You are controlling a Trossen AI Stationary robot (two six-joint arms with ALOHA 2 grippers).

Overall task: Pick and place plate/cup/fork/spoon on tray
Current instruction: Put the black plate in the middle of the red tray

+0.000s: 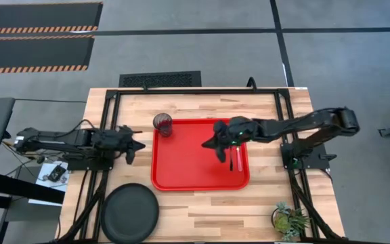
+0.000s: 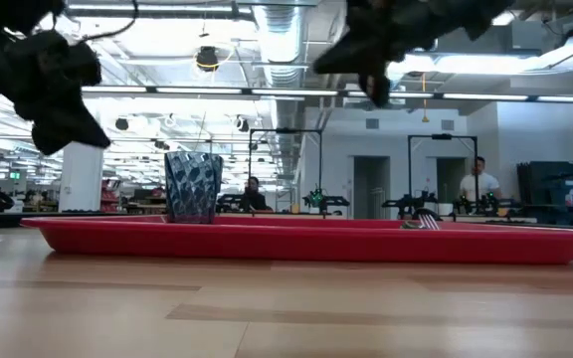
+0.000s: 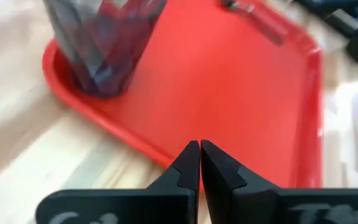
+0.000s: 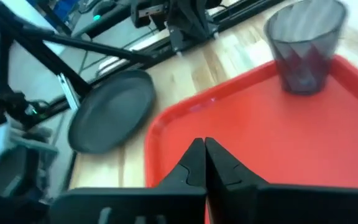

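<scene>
The red tray [image 1: 181,177] lies in the table's middle. The smoky cup [image 1: 162,124] stands upright in its far left corner; it also shows in the left wrist view [image 3: 104,43] and the right wrist view [image 4: 304,45]. The red-handled fork [image 1: 238,157] lies along the tray's right side. The black plate [image 1: 129,213] rests on the table near the front left. I do not make out the spoon. My left gripper [image 1: 132,148] is shut and empty, just left of the tray [image 3: 199,155]. My right gripper [image 1: 220,150] is shut and empty above the tray [image 4: 204,154].
A small potted plant [image 1: 288,221] stands at the table's front right corner. Black frame rails run along the table's left and right sides. Bare wood lies in front of the tray.
</scene>
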